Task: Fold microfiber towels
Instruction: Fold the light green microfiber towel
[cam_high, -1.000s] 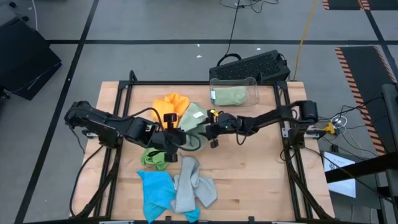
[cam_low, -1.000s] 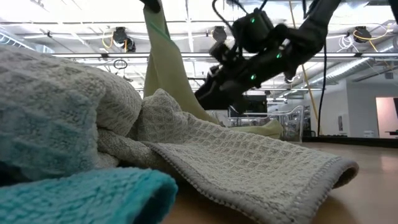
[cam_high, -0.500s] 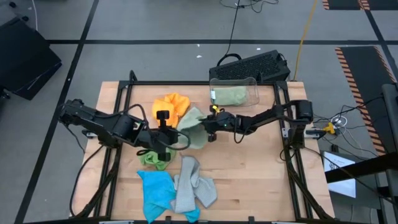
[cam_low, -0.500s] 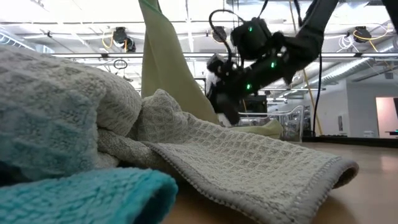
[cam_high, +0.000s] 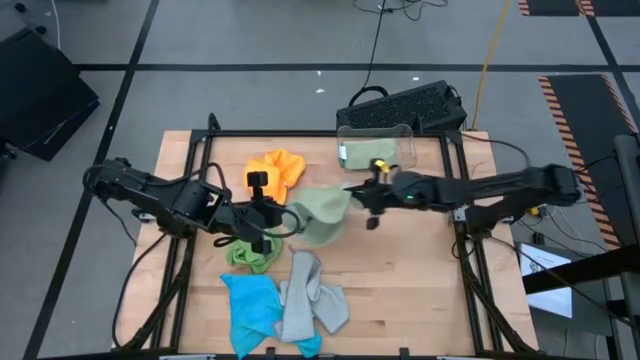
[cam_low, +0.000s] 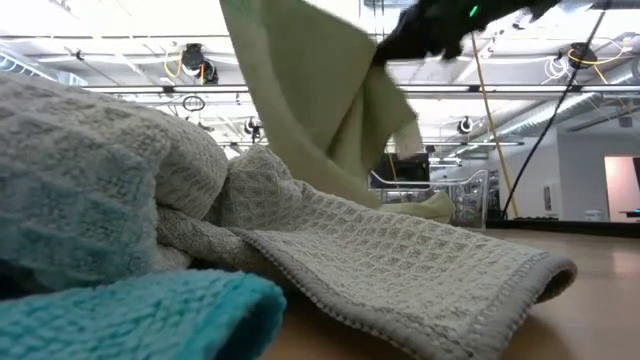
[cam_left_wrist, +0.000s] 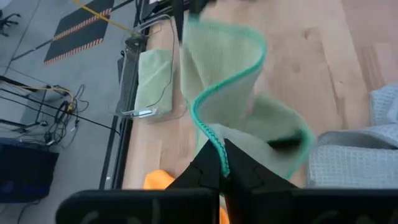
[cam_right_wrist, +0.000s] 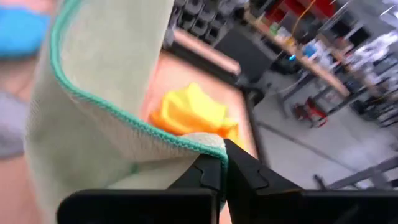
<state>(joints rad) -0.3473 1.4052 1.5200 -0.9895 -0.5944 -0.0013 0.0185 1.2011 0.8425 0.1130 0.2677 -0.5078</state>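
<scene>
A pale green microfiber towel (cam_high: 322, 212) with a green-stitched hem hangs above the table's middle, held between both grippers. My left gripper (cam_high: 288, 216) is shut on its left side and my right gripper (cam_high: 350, 196) is shut on its right side. In the low view the towel (cam_low: 310, 100) drapes down from the right gripper (cam_low: 390, 48), and its lower end is hidden behind the grey towel. On the table lie an orange towel (cam_high: 275, 170), a bright green one (cam_high: 250, 255), a blue one (cam_high: 250, 305) and a grey one (cam_high: 312, 300). My left gripper pinches the towel's green-stitched edge (cam_left_wrist: 213, 144) between its two shut fingers, coming from the table's left and slanting down. The cloth runs away from the fingers in a slack wave. My right gripper pinches the hem at a corner (cam_right_wrist: 212, 144) between its two shut fingers, coming nearly level from the table's right. The towel hangs below and beside the fingers, raised above the table.
A clear plastic bin (cam_high: 377, 150) holding a pale green cloth stands at the far edge, with a black case (cam_high: 405, 105) behind it. The grey towel (cam_low: 380, 260) and blue towel (cam_low: 130, 315) fill the near part of the low view. Bare wood lies to the right (cam_high: 410, 280).
My right gripper has shut on the pale green towel's hem, then risen and drawn back toward the table's right edge. The towel's right side has lifted with it and spread out between the two grippers. My left gripper has risen slightly, still shut on the towel.
</scene>
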